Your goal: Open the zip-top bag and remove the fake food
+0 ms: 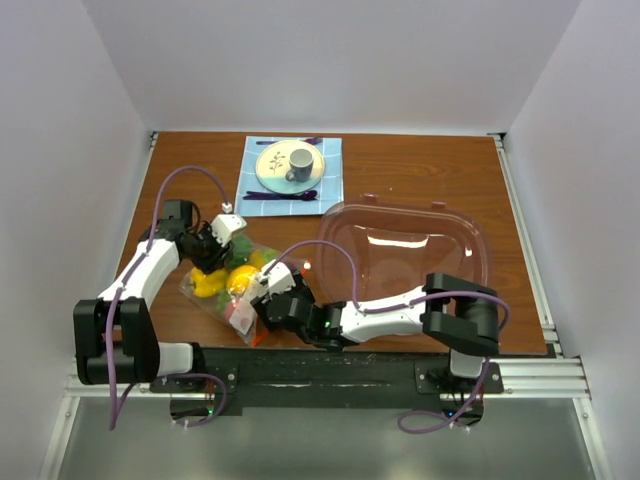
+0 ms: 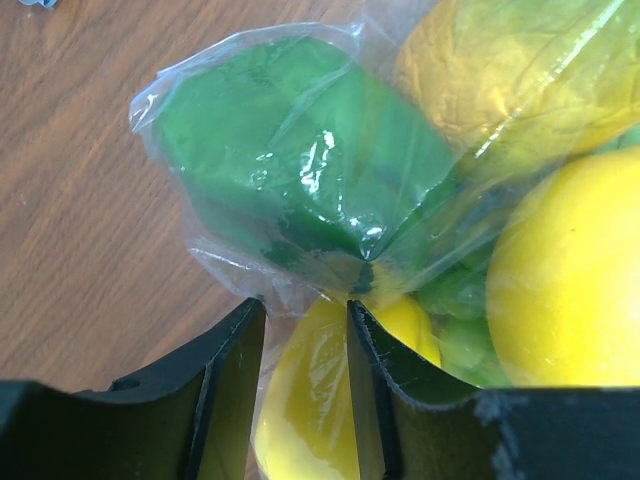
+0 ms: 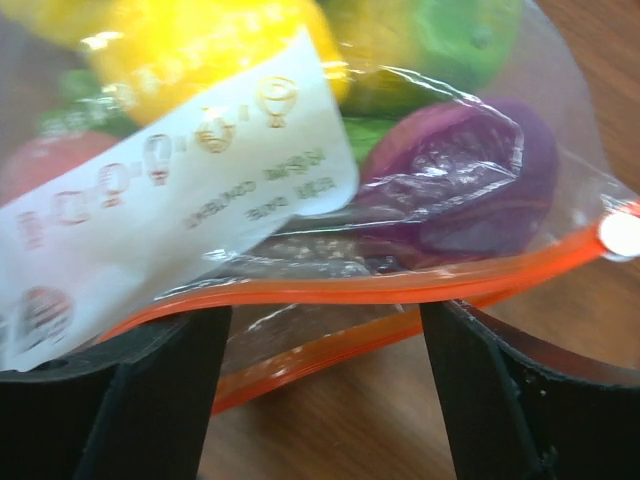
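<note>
The zip-top bag (image 1: 232,290) lies on the wooden table at the front left, packed with fake food. In the left wrist view a green piece (image 2: 300,150) and yellow pieces (image 2: 570,280) press against the clear plastic. My left gripper (image 2: 303,310) is part open at the bag's far end, with plastic and a yellow piece between its fingers. My right gripper (image 3: 325,312) is open at the orange zipper strip (image 3: 330,292), whose two lips are parted; the lower lip lies between the fingers. A purple piece (image 3: 470,180) and a white label (image 3: 180,210) show behind the strip.
A large clear pinkish bowl (image 1: 470,235) stands at the right, beyond my right arm. A blue mat (image 1: 255,190) at the back holds a plate with a grey cup (image 1: 298,165) and purple cutlery. The white zipper slider (image 3: 620,235) is at the strip's right end.
</note>
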You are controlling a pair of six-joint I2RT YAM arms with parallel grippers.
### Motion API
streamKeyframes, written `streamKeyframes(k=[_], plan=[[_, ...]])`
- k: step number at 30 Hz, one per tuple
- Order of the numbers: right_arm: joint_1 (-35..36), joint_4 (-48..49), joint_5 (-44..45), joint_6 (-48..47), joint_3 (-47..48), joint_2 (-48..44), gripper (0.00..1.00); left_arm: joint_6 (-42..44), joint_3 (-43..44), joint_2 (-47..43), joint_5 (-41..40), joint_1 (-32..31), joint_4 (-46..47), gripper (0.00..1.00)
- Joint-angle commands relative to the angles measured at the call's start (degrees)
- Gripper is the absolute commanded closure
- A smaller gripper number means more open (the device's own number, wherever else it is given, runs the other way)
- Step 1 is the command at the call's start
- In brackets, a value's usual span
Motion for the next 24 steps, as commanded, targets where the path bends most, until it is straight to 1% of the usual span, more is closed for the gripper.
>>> streamKeyframes(k=[1,2,4,5,7,8,12,16,18,20,22,23,24], plan=[[0.07,-0.92,13.24,-0.83,3.38,1.67,0.16,3.38,-1.05,-0.67,-0.64,0.11,-2.03,0.57],[-0.01,0.48,15.95,-2.14,3.65,2.81,0.15,4.87,-1.05,-0.67,-0.46,0.03,-2.38,0.57],[-0.01,1.72,16.76,-3.82,4.96,3.95,0.14,6.89,-1.31,-1.02,-0.02,0.03,-3.08,0.57],[-0.01,3.55,16.24,-6.26,5.4,4.66,0.14,7.52,-1.4,-1.1,0.15,0.11,-3.7,0.57],[-0.01,5.06,15.19,-8.04,6.46,6.07,0.14,9.44,-1.57,-1.37,0.68,0.11,-4.4,0.57],[-0.01,8.63,13.96,-10.57,6.46,6.68,0.14,10.41,-1.49,-1.63,1.03,0.11,-5.54,0.57],[-0.01,12.53,9.13,-14.72,6.9,7.56,0.13,12.35,-1.31,-1.46,1.38,-0.15,-6.78,0.57],[0.07,12.53,11.3,-18.49,9.18,9.23,0.13,13.14,-0.52,-0.76,1.47,-0.85,-7.74,0.57],[0.16,15.25,12.54,-20.43,8.66,9.58,0.13,13.15,-0.34,-0.67,1.47,-1.38,-7.92,0.57],[0.16,17.88,14.39,-24.37,8.74,10.81,0.13,13.76,-0.43,-0.75,1.12,-2.08,-8.1,0.57],[0.25,17.81,13.61,-25.53,9.71,11.6,0.13,13.68,-0.43,-0.93,0.6,-2.08,-7.84,0.57],[0.42,16.68,10.38,-25.1,10.06,11.78,0.14,13.41,-0.17,-0.93,0.16,-3.91,-7.57,0.57],[0.77,16.23,8.17,-24.49,10.06,11.7,0.14,13.06,-0.08,-0.76,0.07,-4.37,-7.48,0.57]])
